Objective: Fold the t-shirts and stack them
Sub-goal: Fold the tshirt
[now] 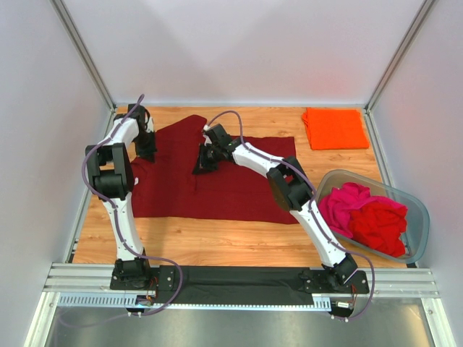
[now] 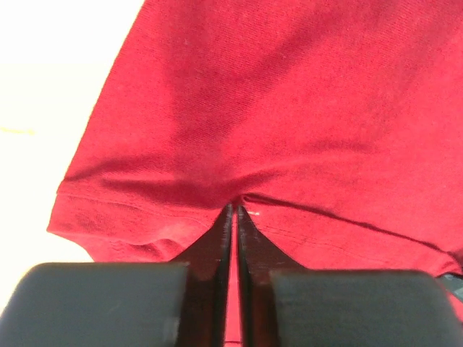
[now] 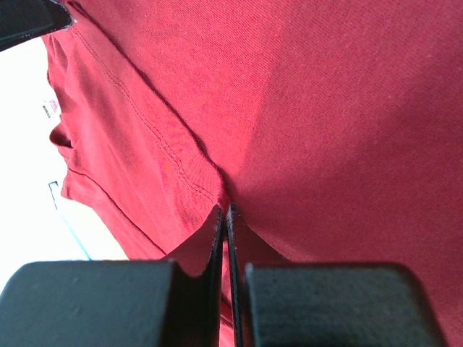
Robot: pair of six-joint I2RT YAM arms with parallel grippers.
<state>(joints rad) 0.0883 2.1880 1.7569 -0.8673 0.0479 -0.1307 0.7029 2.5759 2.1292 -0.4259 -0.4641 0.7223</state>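
The left gripper (image 2: 234, 210) has its two fingers clenched almost flat together, nipping a small pucker of the maroon t-shirt (image 2: 289, 108) just above a stitched hem; the cloth gathers into creases that run away from the tips toward 3 and 9 o'clock. The right gripper (image 3: 225, 211) is likewise pressed tight, its tips biting a ridge of the same shirt next to a double-stitched seam that runs up toward 11 o'clock, and a small white label (image 3: 49, 108) shows at the 9 o'clock edge of that view. From above, the maroon shirt lies spread across the middle of the wooden table (image 1: 217, 242), with the left gripper at its 10 o'clock corner and the right gripper near its middle, both arms reaching out over the cloth. At the table's 2 o'clock corner lies a folded orange t-shirt (image 1: 335, 128), well apart from the maroon one. At 4 o'clock stands a grey translucent tub (image 1: 419, 217), holding a crumpled magenta t-shirt (image 1: 346, 202) touching a crumpled red t-shirt (image 1: 380, 224) beside it.
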